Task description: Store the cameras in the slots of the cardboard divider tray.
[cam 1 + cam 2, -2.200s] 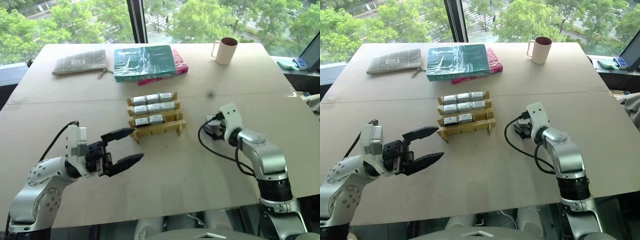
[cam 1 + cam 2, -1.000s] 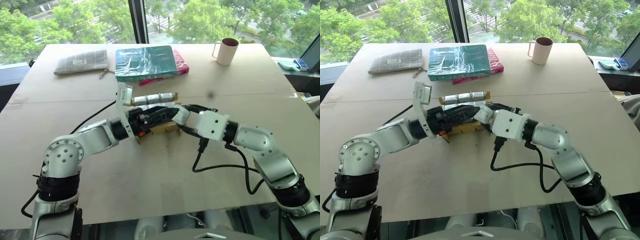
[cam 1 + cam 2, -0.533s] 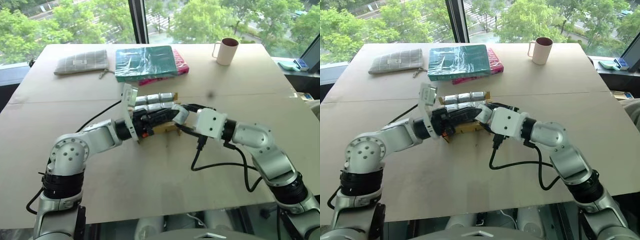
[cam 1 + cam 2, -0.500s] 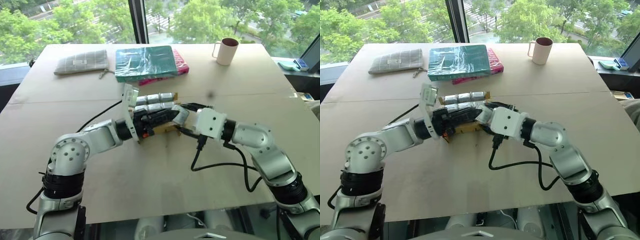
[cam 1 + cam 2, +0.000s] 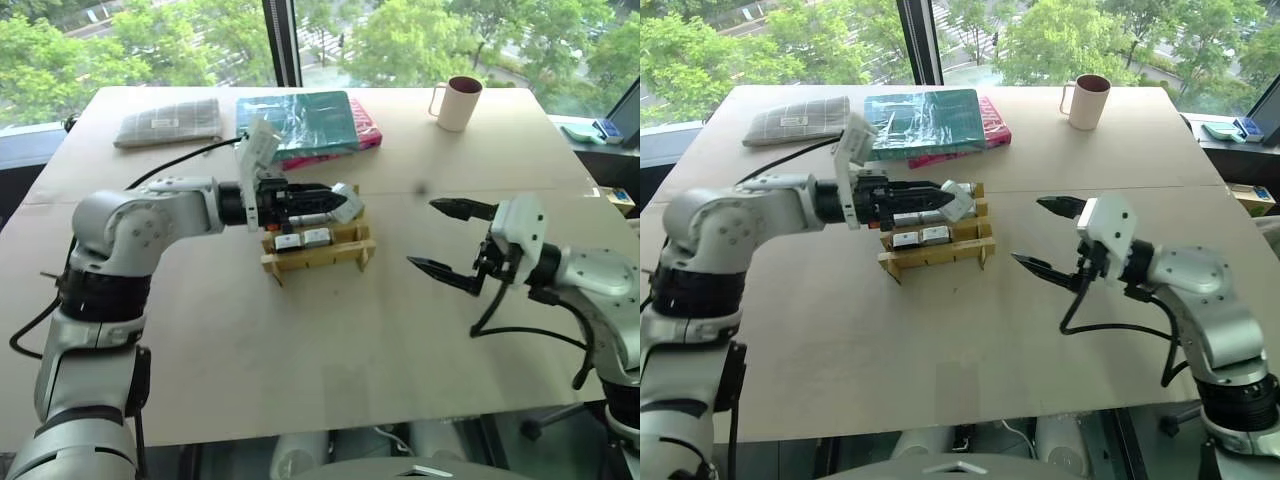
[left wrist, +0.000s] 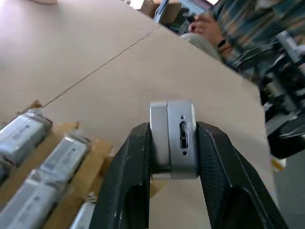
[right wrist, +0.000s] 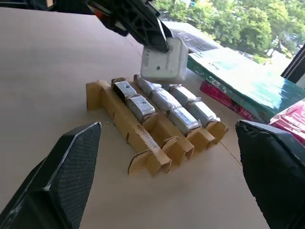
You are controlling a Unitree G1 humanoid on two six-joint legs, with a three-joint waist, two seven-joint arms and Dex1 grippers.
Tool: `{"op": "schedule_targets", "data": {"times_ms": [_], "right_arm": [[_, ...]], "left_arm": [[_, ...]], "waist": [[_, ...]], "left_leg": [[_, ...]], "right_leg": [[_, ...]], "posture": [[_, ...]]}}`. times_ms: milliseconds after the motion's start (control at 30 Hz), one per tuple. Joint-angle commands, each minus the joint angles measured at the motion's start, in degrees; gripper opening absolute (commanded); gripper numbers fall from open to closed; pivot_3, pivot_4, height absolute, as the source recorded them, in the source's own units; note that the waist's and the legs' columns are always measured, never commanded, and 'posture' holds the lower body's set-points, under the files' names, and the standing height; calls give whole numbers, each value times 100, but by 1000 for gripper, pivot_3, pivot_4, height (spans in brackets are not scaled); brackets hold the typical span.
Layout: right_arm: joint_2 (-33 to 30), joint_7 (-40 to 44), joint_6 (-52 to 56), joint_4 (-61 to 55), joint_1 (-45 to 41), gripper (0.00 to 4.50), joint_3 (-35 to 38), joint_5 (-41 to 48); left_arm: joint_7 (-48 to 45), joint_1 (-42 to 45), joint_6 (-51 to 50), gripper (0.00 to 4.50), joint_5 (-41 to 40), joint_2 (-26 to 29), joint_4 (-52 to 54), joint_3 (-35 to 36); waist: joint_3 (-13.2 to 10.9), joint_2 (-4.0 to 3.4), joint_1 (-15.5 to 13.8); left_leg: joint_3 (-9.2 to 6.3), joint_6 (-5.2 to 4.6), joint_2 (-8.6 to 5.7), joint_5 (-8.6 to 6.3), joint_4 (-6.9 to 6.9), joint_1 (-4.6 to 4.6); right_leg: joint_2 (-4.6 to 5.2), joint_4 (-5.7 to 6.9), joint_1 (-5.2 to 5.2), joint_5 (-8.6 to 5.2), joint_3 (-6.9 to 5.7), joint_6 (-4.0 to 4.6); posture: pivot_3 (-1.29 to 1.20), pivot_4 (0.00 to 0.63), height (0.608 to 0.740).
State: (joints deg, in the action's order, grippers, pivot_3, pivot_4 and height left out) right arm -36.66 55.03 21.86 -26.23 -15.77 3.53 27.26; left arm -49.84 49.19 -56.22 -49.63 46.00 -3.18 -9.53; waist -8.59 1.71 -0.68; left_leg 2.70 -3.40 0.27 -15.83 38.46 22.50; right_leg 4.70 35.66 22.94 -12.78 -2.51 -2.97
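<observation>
Camera (image 5: 344, 200) now in left gripper (image 5: 338, 203)

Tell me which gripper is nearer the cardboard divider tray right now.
Left. The left gripper is over the cardboard divider tray, shut on a camera. The right gripper stands off to the tray's right, jaws open.

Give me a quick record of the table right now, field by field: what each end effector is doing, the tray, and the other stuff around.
left end effector: shut on a camera, held above the cardboard divider tray
right end effector: open, holding nothing, off to the tray's right
tray: back rows hold cameras, front row holds two
far side of table: grey checked pouch, teal book on a pink book, mug
</observation>
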Motion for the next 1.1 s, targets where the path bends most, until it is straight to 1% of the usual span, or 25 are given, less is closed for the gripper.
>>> {"op": "schedule_targets", "data": {"times_ms": [33,133,233,500,633,833,1100], "right_arm": [[-107,185,-218,138,-182,4476,198,147],[-84,170,-365,287,-316,4476,136,79],[-20,52,-465,296,-352,4476,37,-12],[22,-261,-560,118,-99,4476,-48,-226],[-16,-332,-554,2,42,4476,-32,-246],[-43,-390,-548,-96,167,4476,-70,-288],[-58,-436,-564,-128,246,4476,-30,-317]], "left_arm": [[-742,347,380,852,688,48,-399,-337],[-1209,542,752,852,1285,-111,-864,-670],[-1558,674,1077,852,1740,-302,-1344,-795],[-2188,1023,1723,852,2589,-983,-2488,-857],[-2455,1156,2067,852,2970,-1197,-2901,-864],[-2771,1054,2727,852,3579,-1277,-3092,-982],[-2686,935,3631,852,4243,-1427,-3330,-1059]], "waist": [[0,0,4],[-1,0,-5],[-1,2,-18],[-4,6,-32],[-6,8,-11],[-6,8,-10],[-6,8,-14]], "left_leg": [[2,0,2,0,-1,0],[2,-1,6,0,-1,14],[0,-4,9,-2,0,25],[-1,-22,6,-12,15,41],[3,-29,6,-16,29,41],[2,-29,9,-16,37,40],[2,-39,9,-22,56,41]], "right_leg": [[-1,-1,1,0,4,0],[-3,1,13,0,5,0],[-2,-3,17,0,4,0],[7,5,18,0,2,-1],[9,4,18,0,6,-2],[8,11,18,0,6,-2],[10,16,15,0,9,-1]], "posture": [[0,150,740],[0,150,740],[0,150,740],[0,150,740],[0,150,740],[0,150,740],[0,150,740]]}}
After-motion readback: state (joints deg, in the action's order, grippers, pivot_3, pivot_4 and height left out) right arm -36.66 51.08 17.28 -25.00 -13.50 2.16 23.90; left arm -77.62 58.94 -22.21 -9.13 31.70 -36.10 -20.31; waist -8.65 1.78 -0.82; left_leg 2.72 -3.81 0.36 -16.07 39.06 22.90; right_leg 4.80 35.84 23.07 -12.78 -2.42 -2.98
